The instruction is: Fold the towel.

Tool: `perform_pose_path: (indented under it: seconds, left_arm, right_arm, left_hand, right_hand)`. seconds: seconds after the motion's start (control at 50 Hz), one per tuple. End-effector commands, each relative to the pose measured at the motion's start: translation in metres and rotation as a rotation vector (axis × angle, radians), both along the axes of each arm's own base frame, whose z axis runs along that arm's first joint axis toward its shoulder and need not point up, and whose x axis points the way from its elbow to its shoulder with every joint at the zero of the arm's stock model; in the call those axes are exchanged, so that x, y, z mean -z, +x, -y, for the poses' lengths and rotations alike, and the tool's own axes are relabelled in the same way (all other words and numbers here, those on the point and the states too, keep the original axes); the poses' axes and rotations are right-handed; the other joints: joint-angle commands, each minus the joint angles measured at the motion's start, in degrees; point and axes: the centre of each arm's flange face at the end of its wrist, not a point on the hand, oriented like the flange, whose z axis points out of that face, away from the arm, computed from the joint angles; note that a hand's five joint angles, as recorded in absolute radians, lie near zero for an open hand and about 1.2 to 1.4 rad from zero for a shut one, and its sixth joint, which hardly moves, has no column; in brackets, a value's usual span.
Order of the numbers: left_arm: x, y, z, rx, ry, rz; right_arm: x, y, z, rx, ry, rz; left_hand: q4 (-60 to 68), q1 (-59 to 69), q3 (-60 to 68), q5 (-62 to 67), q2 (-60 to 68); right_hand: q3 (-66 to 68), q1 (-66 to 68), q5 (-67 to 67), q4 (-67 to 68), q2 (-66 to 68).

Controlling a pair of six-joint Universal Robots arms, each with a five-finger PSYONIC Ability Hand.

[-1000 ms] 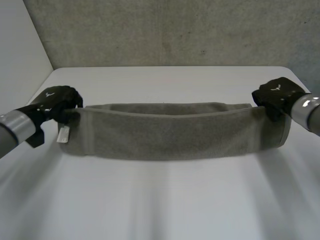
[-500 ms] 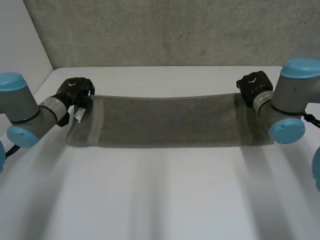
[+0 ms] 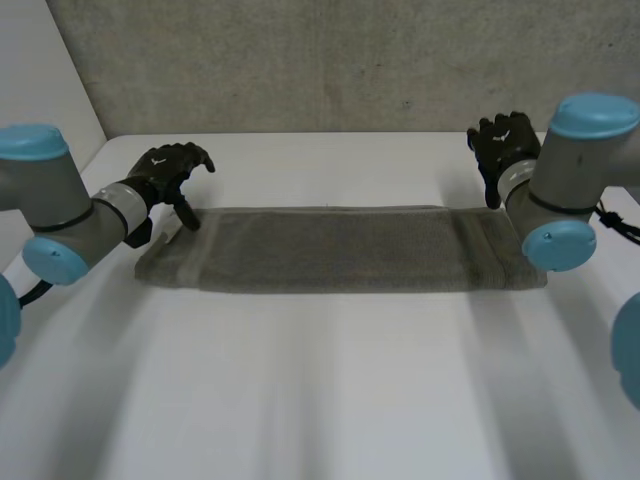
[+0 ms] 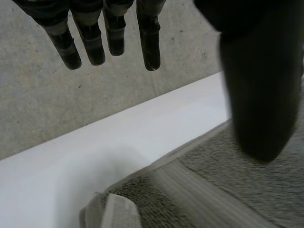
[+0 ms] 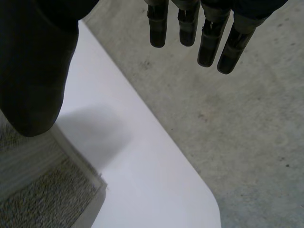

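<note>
The grey towel (image 3: 340,250) lies flat on the white table (image 3: 320,400) as a long folded strip running from side to side. My left hand (image 3: 170,172) hovers open just above the strip's far left corner, fingers spread and holding nothing. In the left wrist view its straight fingers (image 4: 90,42) and thumb stand apart above the towel corner (image 4: 199,194). My right hand (image 3: 505,145) is open over the far right corner. The right wrist view shows its fingers (image 5: 209,38) straight and the towel corner (image 5: 42,194) lying free below the thumb.
A grey concrete wall (image 3: 330,60) rises behind the table's far edge. A small white label (image 3: 168,228) sticks out at the towel's left end. My right arm's wrist (image 3: 555,245) hangs over the towel's right end.
Both hands have let go of the towel and opened. The strip has been carried away from me, laid flat on the table, and the hands have lifted off its far corners.
</note>
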Motion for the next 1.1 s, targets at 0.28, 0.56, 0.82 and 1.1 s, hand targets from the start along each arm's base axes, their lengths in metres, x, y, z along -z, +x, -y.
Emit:
perform_pose_path:
  seconds: [0.28, 0.56, 0.82, 1.1]
  left_arm:
    - [-0.056, 0.018, -0.110, -0.010, 0.024, 0.006]
    - [-0.017, 0.021, -0.111, -0.023, -0.046, -0.001]
    - [0.021, 0.026, -0.077, -0.087, -0.045, 0.008]
    - [0.057, 0.032, -0.054, -0.180, 0.001, 0.036]
  right_arm:
    - [0.008, -0.040, -0.107, -0.034, 0.383, -0.177]
    - [0.055, -0.070, -0.081, 0.059, 0.263, -0.125]
    - [0.073, -0.068, -0.074, -0.007, 0.272, -0.087]
    - [0.081, -0.070, -0.070, -0.003, 0.274, -0.084]
  left_hand:
    - [-4.61, -4.40, -4.55, -3.16, -4.11]
    - [-4.44, -4.23, -4.38, -3.00, -3.94]
    - [-4.44, -4.23, -4.38, -3.00, -3.94]
    - [-4.44, -4.23, -4.38, -3.00, -3.94]
  right_hand:
    - [-4.28, -3.88, -3.46, -4.96, -4.26]
    - [-4.28, -3.88, -3.46, -4.96, -4.26]
    - [6.23, 6.63, 7.05, 5.55, 6.26]
    - [20.01, 20.40, 20.83, 19.33, 20.03]
